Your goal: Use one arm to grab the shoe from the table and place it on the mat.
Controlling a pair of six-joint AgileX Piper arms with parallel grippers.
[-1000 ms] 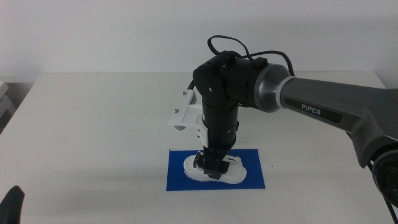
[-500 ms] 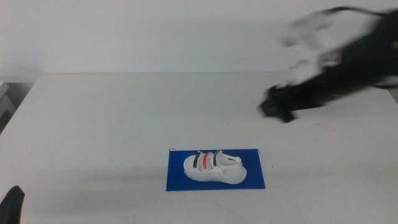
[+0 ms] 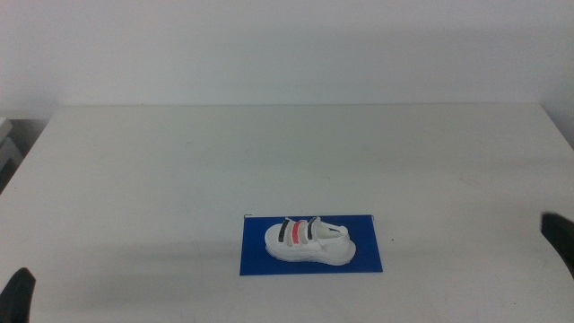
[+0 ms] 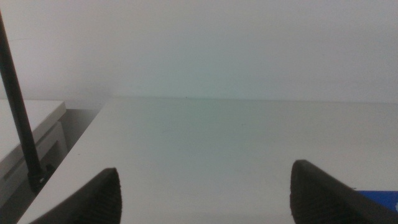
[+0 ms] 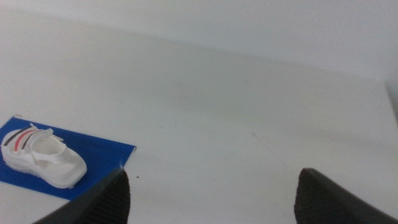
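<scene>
Spanning nearly all of the middle view, one white bench [image 3: 161,170] carries one blue mat [image 3: 368,256]. One shoe [image 3: 308,240] lies on the mat — sole down, within its edges. Two grippers are well apart from the mat: left gripper [image 4: 202,196] and right gripper [image 5: 211,199] — both with fingers spread, holding nothing.
</scene>
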